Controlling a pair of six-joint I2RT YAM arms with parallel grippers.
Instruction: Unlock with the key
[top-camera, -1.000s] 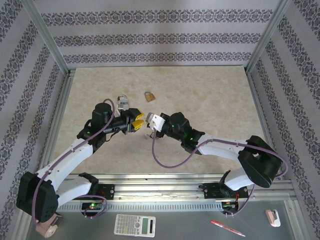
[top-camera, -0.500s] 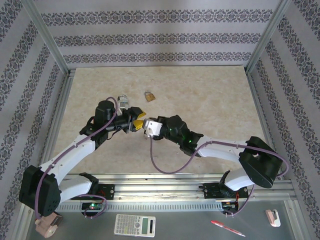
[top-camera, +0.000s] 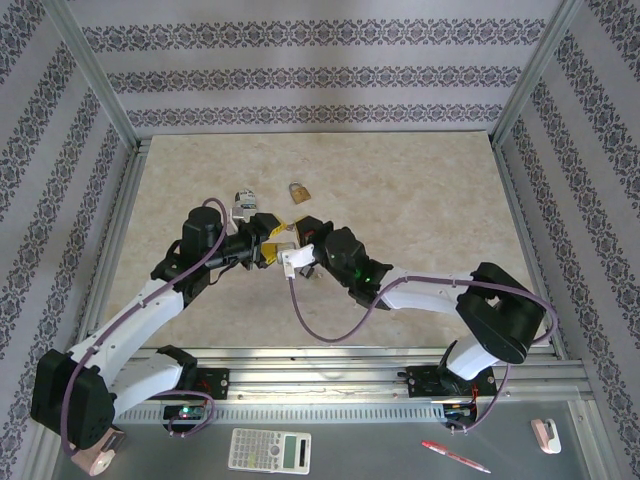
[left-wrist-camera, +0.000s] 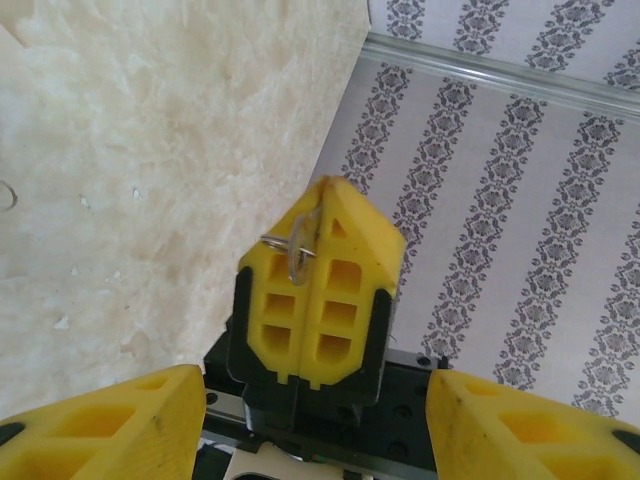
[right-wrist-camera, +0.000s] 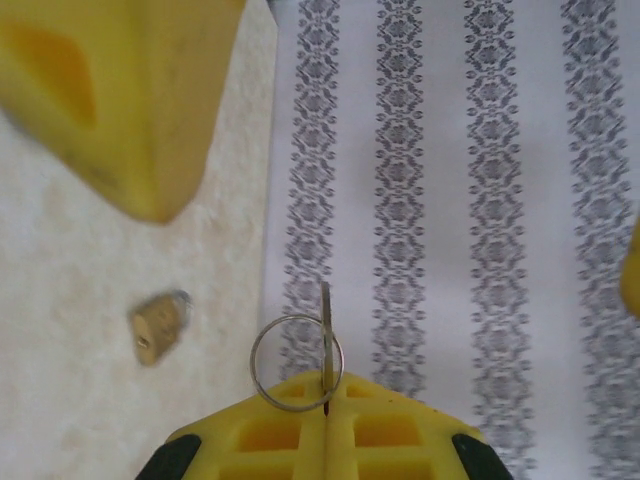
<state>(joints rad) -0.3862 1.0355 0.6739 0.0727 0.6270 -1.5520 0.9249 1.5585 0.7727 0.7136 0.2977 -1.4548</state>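
Plainly clenched, the right gripper (right-wrist-camera: 326, 400) pinched the tiny thin pale-metal key (right-wrist-camera: 325, 325) between the spread jaws of the left gripper (left-wrist-camera: 315, 385); a brass padlock (right-wrist-camera: 158, 330) lay ahead-left

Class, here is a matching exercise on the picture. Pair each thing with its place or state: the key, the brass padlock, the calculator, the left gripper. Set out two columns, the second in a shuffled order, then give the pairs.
Things
1. key
2. brass padlock
3. calculator
4. left gripper

Places or states
A. lying on the table, beyond both grippers
B. fingers apart, holding nothing
C. pinched between the shut fingers of the right gripper
D. on the grey ledge at the near edge, off the table

Pairs: 1-C, 2-A, 3-D, 4-B
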